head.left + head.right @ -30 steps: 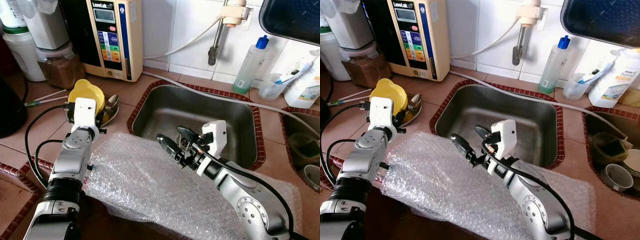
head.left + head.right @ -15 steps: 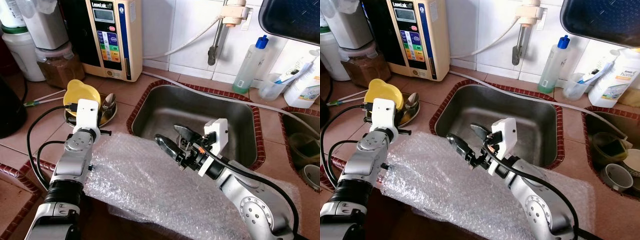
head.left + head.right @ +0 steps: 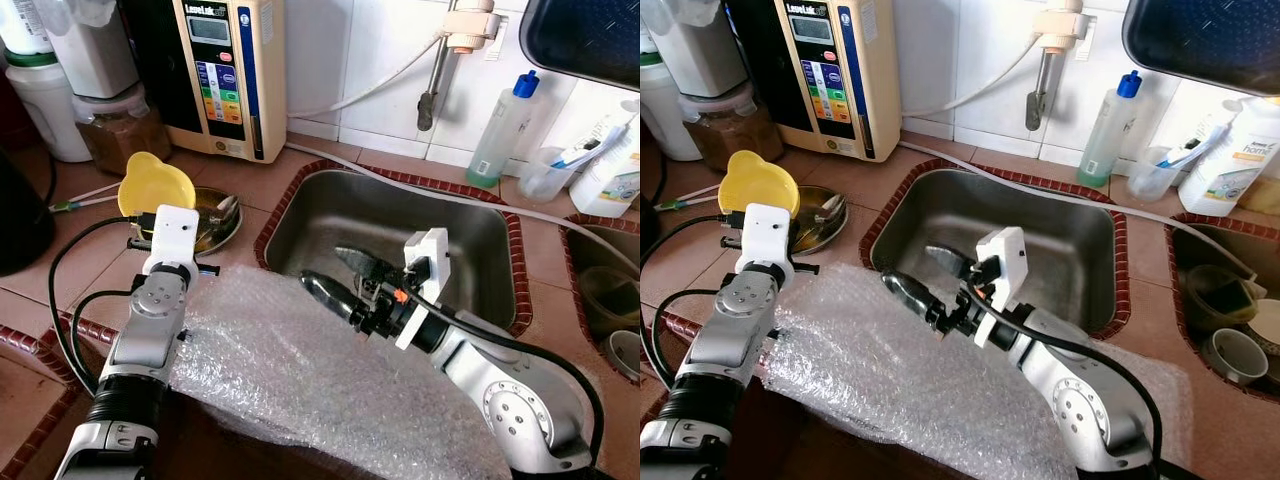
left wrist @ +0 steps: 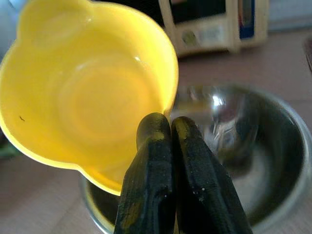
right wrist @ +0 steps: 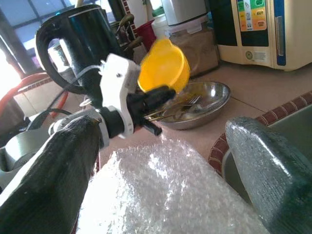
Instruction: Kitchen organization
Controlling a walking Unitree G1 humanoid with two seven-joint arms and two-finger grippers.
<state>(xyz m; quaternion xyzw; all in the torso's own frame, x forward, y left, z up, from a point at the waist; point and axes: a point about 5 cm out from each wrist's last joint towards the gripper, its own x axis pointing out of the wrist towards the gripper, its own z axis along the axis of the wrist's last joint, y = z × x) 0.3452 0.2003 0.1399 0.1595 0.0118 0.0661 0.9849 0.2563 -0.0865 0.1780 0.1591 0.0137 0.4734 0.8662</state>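
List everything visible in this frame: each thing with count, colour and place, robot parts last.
Yellow bowl: one, held tilted above the steel dish.
Steel dish: one, silver, counter left of the sink, cutlery inside.
Bubble wrap: one sheet, clear, front counter edge.
Sink: one, steel, centre.
Water ioniser: one, cream, back wall.
Kettle: one, black, far left.
Soap bottle: one, clear with blue cap, right of the tap.
Tap: one, on the wall.
Left pincer: shut on the bowl's rim.
Right pincer: open, over the sink's front edge.
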